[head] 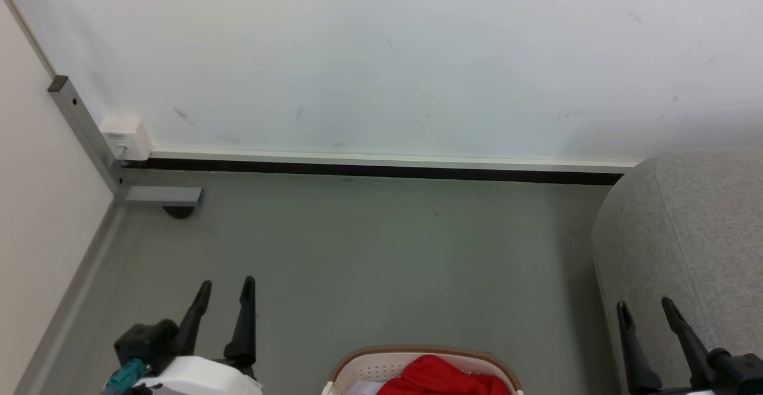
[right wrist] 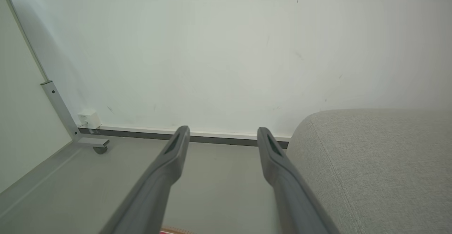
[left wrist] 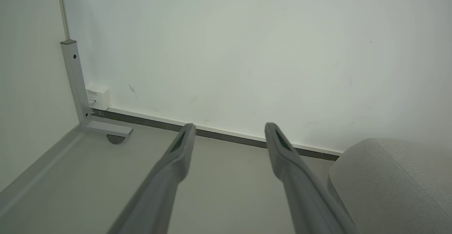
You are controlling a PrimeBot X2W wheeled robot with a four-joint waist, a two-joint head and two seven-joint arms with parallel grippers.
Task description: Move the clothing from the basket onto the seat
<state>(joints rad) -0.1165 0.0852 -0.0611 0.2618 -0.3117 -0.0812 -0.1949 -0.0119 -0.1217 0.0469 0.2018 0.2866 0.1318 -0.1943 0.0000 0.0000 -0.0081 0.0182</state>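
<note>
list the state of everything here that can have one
left gripper, open, empty, over the floor
right gripper, open, empty, beside the sofa
laundry basket, upright on the floor, holding clothing
red clothing, bunched up inside the basket
sofa, no clothing on the part in view

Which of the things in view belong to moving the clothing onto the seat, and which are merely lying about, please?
Part of the job:
clothing, red, lying in the basket
seat, grey, on the right
left gripper and right gripper, both open and empty

Just there:
metal post in the corner
white wall box
skirting strip
</note>
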